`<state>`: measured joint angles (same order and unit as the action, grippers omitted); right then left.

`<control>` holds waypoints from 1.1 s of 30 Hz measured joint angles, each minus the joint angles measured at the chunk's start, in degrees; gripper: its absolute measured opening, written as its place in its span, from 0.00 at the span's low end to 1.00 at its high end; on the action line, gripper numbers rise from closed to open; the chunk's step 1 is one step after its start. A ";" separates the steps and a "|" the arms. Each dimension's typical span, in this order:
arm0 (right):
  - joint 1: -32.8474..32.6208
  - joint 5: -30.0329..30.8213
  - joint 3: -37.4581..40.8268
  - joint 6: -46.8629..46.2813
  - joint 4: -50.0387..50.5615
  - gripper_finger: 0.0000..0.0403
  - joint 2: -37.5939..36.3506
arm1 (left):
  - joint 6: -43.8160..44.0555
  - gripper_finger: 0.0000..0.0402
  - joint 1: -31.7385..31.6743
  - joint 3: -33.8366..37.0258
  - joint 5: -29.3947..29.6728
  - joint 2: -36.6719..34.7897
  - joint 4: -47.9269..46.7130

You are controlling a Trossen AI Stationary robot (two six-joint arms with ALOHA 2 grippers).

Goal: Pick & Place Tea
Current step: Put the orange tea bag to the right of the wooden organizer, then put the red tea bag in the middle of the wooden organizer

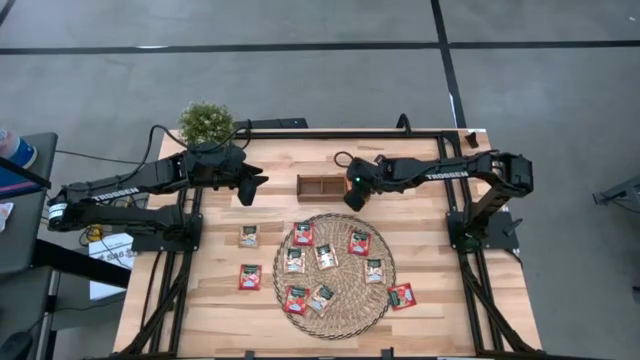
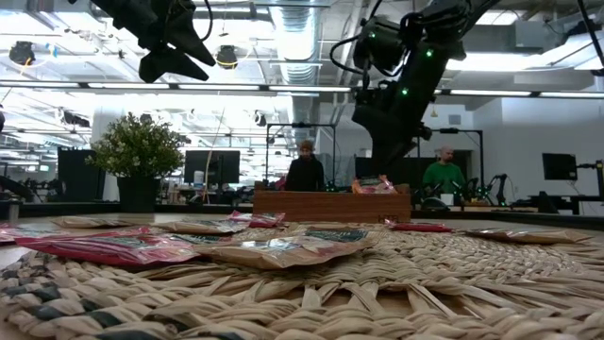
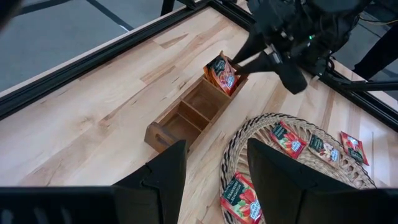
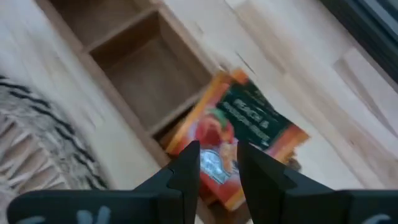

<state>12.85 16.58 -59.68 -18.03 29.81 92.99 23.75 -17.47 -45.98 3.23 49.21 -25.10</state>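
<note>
A small wooden tray point(image 1: 320, 186) with three compartments lies beyond the round wicker mat point(image 1: 335, 262). Several red-orange tea sachets point(image 1: 326, 256) lie flat on the mat. Two more point(image 1: 248, 236) rest on the table to its left and one point(image 1: 402, 296) to its right. Another sachet point(image 4: 239, 127) leans in the tray's right-end compartment point(image 3: 222, 73), its top edge sticking above the wall. My right gripper point(image 4: 217, 149) hovers just above that sachet, open by a narrow gap and holding nothing. My left gripper point(image 3: 214, 146) stands open above the table, left of the tray.
A potted plant point(image 1: 205, 122) stands at the table's far left corner. The tray's middle and left compartments point(image 3: 186, 112) hold nothing. Black frame rails point(image 1: 470, 290) run along both table sides. People sit in the room behind, in the low view.
</note>
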 joint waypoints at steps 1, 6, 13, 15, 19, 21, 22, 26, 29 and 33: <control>0.16 0.00 0.00 -0.45 0.02 0.24 0.00 | 0.00 0.40 -0.02 0.00 -0.01 0.00 0.02; 1.20 -1.80 0.00 -1.57 -0.19 0.24 0.14 | 0.00 0.40 -0.02 0.00 -0.01 0.00 0.02; 1.43 -3.90 -0.03 -4.46 -1.36 0.24 4.75 | 0.01 0.40 0.00 0.00 -1.05 -0.02 0.24; 1.25 -4.34 -0.02 -4.49 -2.01 0.24 5.48 | 0.02 0.40 0.00 0.00 -1.06 -0.02 0.47; 1.04 -4.52 -0.02 -4.51 -1.95 0.24 5.68 | 0.02 0.40 0.00 0.00 -1.06 -0.02 0.46; 1.06 -4.65 -0.02 -4.51 -1.80 0.24 5.68 | 0.02 0.40 0.00 0.00 -1.06 -0.02 0.57; 1.06 -4.66 -0.02 -4.51 -1.60 0.24 5.60 | 0.02 0.40 -0.02 0.00 -1.06 -0.02 0.61; 1.06 -4.70 -1.34 -4.64 2.60 0.24 5.44 | 0.02 0.40 0.00 0.00 -1.06 -0.02 1.21; 0.72 -4.64 -4.59 -4.18 6.20 0.24 5.16 | 0.02 0.40 -0.02 0.00 -1.06 -0.02 1.91; -0.19 -4.33 -10.24 -1.55 10.58 0.24 4.43 | -0.16 0.40 0.00 0.00 -1.06 -0.02 2.55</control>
<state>12.66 12.25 -69.92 -19.59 40.38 97.42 23.59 -17.48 -45.98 2.17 49.19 -22.55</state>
